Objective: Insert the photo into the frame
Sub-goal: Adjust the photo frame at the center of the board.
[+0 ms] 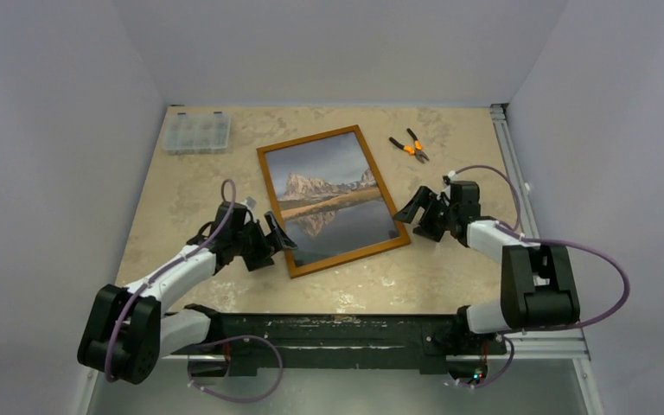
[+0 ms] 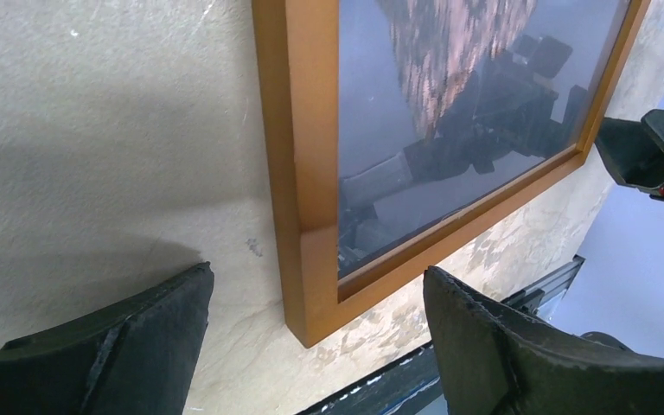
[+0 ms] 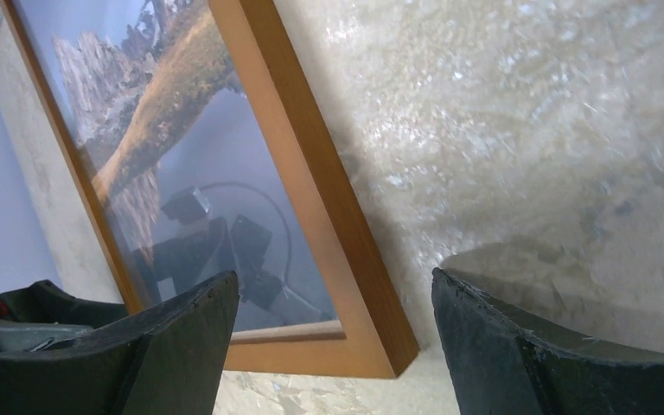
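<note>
The frame of orange-brown wood lies flat in the middle of the table, turned a little. The photo of a mountain and lake shows face up inside it. My left gripper is open at the frame's near-left corner. The left wrist view shows that corner between the spread fingers and the glossy photo beyond. My right gripper is open at the near-right corner. The right wrist view has the frame and photo between its fingers. Neither gripper holds anything.
A clear plastic compartment box sits at the back left. Orange-handled pliers lie at the back right, just beyond the frame. An aluminium rail runs along the right edge and a black bar along the near edge.
</note>
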